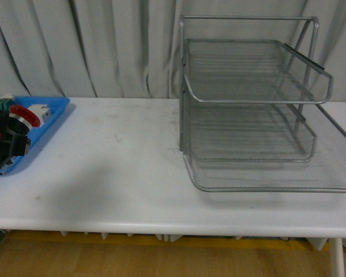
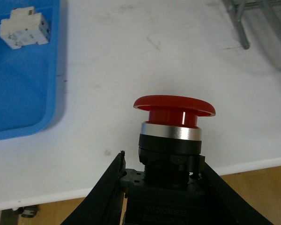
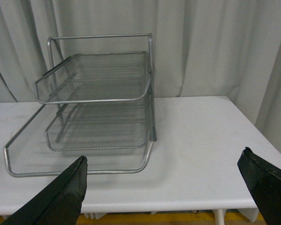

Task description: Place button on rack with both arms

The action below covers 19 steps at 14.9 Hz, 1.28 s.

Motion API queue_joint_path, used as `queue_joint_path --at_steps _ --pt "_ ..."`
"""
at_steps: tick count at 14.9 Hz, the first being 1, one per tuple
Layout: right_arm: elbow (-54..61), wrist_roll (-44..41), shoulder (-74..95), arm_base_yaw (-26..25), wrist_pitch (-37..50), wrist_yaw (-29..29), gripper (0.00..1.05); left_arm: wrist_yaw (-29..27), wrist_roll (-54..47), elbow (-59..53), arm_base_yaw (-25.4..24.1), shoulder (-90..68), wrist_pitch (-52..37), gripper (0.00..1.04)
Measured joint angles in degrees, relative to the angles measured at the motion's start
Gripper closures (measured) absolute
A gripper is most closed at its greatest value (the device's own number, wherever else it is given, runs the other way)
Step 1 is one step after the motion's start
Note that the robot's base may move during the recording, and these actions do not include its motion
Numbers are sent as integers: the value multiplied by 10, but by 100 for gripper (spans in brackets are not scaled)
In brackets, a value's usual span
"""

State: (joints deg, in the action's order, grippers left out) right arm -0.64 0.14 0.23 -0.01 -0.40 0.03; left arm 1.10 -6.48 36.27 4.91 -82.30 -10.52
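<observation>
Silver rack (image 1: 248,104) on white table (image 1: 121,167), blue tray (image 1: 56,109) far left, left claw (image 1: 16,128) gripping button (image 1: 25,114) over tray

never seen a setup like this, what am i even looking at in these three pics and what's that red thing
This is a robot with two arms, each ending in a two-fingered hand. The wide picture comes from a camera on its body. The other two come from cameras on its wrists. A white table carries a silver wire rack with three trays and, on the robot's left, a blue tray holding a white component. The left hand grips the red thing, a push-button, by its black body. The right hand is open and empty, facing the rack.
</observation>
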Motion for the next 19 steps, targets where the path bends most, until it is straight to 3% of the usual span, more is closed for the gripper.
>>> queue_joint_path --at_steps 3,6,11,14,19 --pt "0 0 0 0 2 1 6 -2 0 2 12 2 5 67" --pt "0 0 0 0 1 2 6 -16 5 58 77 -10 18 67" --pt "0 0 0 0 2 1 6 -22 14 219 244 -150 46 67" --pt "0 0 0 0 2 1 6 -13 -7 290 310 -227 68 68" --pt "0 0 0 0 2 1 6 -40 -29 443 310 -368 149 68"
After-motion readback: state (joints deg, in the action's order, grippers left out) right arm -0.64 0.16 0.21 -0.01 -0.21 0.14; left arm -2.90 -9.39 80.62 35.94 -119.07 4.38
